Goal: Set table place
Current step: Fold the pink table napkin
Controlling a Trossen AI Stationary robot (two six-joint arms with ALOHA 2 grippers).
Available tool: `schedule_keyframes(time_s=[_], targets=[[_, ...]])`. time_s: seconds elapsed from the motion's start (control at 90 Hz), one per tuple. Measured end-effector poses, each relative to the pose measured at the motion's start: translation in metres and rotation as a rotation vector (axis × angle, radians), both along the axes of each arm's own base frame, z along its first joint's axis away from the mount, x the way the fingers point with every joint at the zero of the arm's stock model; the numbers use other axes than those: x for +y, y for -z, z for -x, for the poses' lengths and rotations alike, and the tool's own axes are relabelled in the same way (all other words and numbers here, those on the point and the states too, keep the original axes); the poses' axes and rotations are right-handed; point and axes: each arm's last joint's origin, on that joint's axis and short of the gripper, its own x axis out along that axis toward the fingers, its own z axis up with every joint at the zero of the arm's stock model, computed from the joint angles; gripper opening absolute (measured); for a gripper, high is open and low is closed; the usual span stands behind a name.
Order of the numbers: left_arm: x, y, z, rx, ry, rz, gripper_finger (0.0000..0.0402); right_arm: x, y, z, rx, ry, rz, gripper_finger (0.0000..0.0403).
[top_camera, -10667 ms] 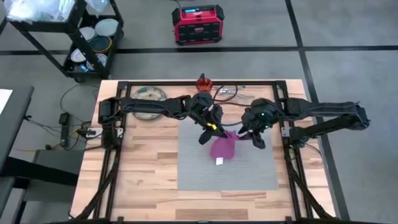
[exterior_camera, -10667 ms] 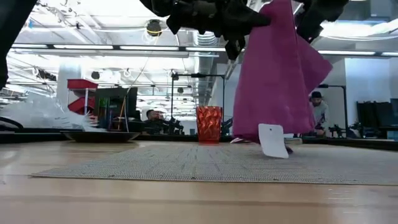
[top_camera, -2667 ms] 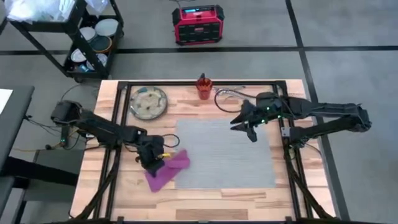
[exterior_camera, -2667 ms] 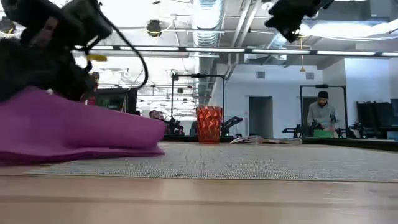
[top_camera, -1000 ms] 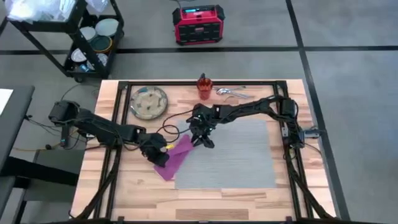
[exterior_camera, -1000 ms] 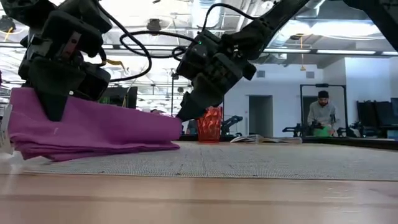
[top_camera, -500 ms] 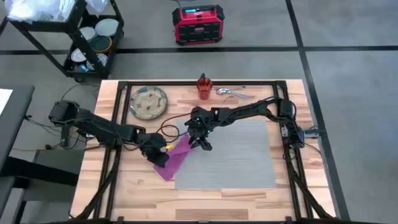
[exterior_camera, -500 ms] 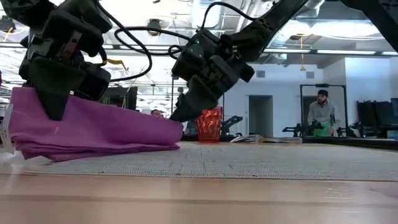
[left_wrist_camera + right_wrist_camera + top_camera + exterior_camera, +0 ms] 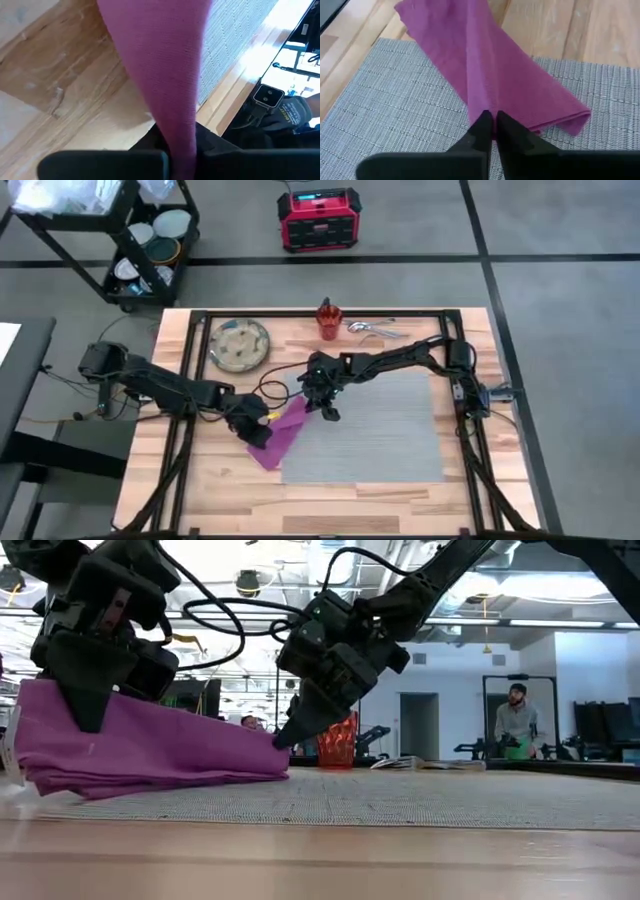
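Observation:
The magenta napkin (image 9: 283, 435) is folded into a long strip across the left edge of the grey mat (image 9: 370, 430), part on the mat and part on the wooden table (image 9: 330, 500). My left gripper (image 9: 256, 430) is shut on its left part, my right gripper (image 9: 325, 410) on its far right end. The speckled plate (image 9: 240, 345), orange-red cup (image 9: 328, 320) and steel cutlery (image 9: 375, 330) rest along the table's far side. My left gripper pinches the napkin's folded left part (image 9: 181, 140) between its two fingers, coming from above. That part is held up (image 9: 60, 710) while the rest slopes down and lies on the mat, slack. My right gripper pinches the napkin's edge (image 9: 492, 126) near its far right end between its fingertips, slanting down from the table's right. The cloth there (image 9: 270, 745) lies low on the mat.
A black wheeled cart (image 9: 120, 240) with dishes and a red case (image 9: 318, 220) stand on the floor beyond the table. Black rails (image 9: 320, 313) frame the tabletop. Cables (image 9: 270, 390) trail near the arms. A person (image 9: 518, 725) is far off in the room.
My right gripper has dropped a little and shifted toward the napkin's far right end, its fingertips now at the cloth. The napkin and my left gripper have stayed where they were.

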Motion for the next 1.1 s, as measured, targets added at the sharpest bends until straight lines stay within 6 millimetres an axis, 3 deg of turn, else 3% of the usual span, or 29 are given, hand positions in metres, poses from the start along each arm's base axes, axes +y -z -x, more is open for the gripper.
schedule_keyframes(time_s=[0.356,0.667,0.833,1.1], targets=[[-0.001,-0.006,-0.003,-0.036,-0.026,0.027,0.0006,0.001,0.001,0.001,0.016,-0.009,-0.029,0.0001],[0.003,-0.023,-0.005,-0.005,-0.042,0.033,0.0095,0.002,0.001,0.001,0.022,-0.014,-0.045,0.0],[0.009,-0.038,-0.003,0.073,-0.03,-0.073,0.0118,0.002,0.0,0.001,0.02,-0.022,-0.054,0.0],[0.027,-0.071,-0.018,-0.004,0.03,-0.257,0.0121,0.002,0.0,0.001,0.019,-0.022,-0.055,0.0]])
